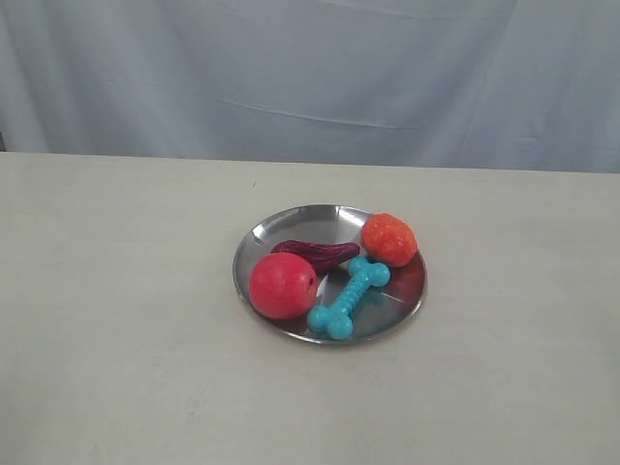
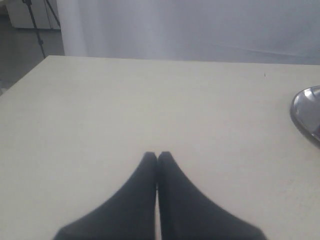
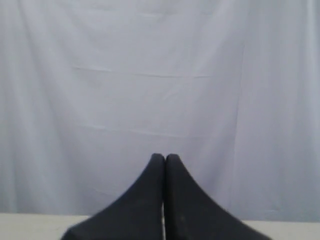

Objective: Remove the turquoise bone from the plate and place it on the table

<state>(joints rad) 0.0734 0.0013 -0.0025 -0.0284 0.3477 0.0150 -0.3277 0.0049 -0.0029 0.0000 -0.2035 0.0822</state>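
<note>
The turquoise bone [image 1: 349,297] lies on the steel plate [image 1: 254,239] in the middle of the beige table [image 1: 116,320], slanting from the plate's near rim toward its centre. Neither gripper shows in the exterior view. In the left wrist view my left gripper [image 2: 157,156] is shut with nothing in it, over bare table, and the plate's rim [image 2: 302,112] shows at the frame's edge. My right gripper [image 3: 165,157] is shut and empty, facing the curtain; the bone and plate are out of that view.
On the plate with the bone are a red ball [image 1: 283,285], a dark purple elongated toy [image 1: 318,254] and an orange bumpy ball [image 1: 389,238]. A pale curtain [image 1: 310,77] hangs behind the table's far edge. A tripod [image 2: 37,20] stands off the table.
</note>
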